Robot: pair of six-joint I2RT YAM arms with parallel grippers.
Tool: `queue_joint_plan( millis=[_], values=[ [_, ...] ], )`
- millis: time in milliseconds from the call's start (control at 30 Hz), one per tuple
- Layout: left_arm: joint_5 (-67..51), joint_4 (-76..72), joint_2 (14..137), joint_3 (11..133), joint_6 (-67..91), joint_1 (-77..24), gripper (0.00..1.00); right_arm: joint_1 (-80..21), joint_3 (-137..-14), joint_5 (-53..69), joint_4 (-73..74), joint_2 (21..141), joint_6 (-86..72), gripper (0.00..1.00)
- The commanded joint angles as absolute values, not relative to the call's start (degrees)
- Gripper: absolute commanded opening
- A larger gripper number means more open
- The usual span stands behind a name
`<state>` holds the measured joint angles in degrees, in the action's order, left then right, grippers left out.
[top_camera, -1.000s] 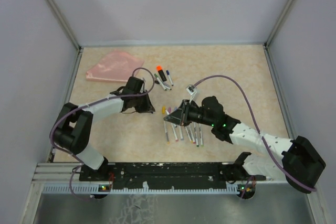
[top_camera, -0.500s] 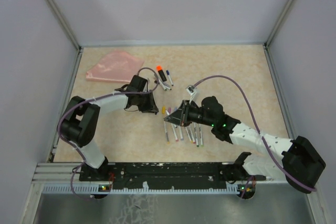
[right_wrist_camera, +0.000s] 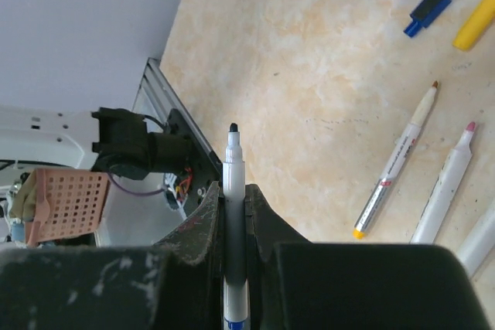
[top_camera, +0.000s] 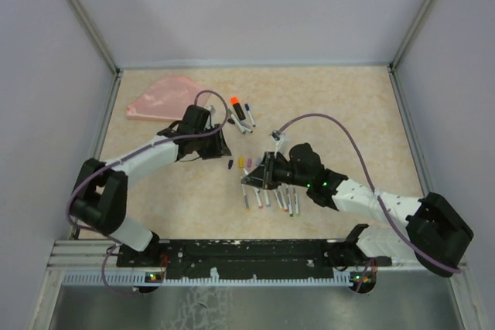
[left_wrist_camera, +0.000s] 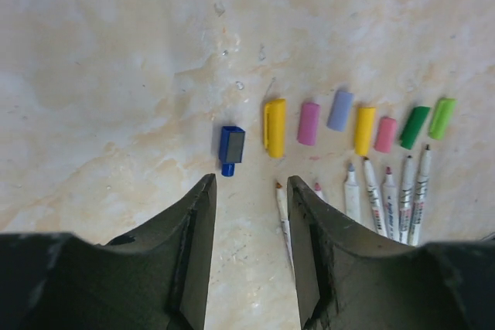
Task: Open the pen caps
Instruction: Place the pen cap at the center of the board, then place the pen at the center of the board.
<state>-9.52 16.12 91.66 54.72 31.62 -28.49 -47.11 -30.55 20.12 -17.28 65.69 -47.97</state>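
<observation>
Blue cap [left_wrist_camera: 231, 149], just dropped, lies ahead of the parted left tool [left_wrist_camera: 252, 189]; the right tool [right_wrist_camera: 233, 195] clamps its bared pen [right_wrist_camera: 233, 161], so another is opened.

The left arm [top_camera: 147, 156] rises from its near-left base, bends at the elbow and reaches far and to the right, wrist tipped down. The left gripper [left_wrist_camera: 249, 189] points downward, jaws apart with nothing between them. The right arm [top_camera: 363, 195] stretches low from the near right toward the centre. The right gripper [right_wrist_camera: 233, 195] is clamped on an uncapped pen [right_wrist_camera: 233, 152].
</observation>
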Motion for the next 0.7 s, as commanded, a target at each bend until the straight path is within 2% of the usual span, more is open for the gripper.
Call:
queue_joint_plan(
  millis=[0,100,233,300,667],
  values=[
    [-4.9,17.2,81.1,55.7,29.7,-27.6,0.49,-49.7,-34.9,16.5,-16.0,68.6,-47.1,0.0],
    [-1.1,18.5,74.1,53.7,29.2,-26.8,0.59,-52.0,-37.7,13.0,-12.6,71.8,-46.8,0.0],
    [3.6,19.2,64.2,49.9,27.8,-26.3,0.86,-54.3,-42.1,8.6,-7.5,77.9,-47.5,0.0],
    [4.4,19.5,59.7,47.8,27.5,-26.0,0.94,-55.6,-44.6,6.3,-5.5,80.8,-47.4,0.0],
    [5.0,25.6,43.1,42.3,26.7,-25.9,0.96,-64.0,-68.3,-11.7,19.3,101.7,-48.0,0.0]
  ],
)
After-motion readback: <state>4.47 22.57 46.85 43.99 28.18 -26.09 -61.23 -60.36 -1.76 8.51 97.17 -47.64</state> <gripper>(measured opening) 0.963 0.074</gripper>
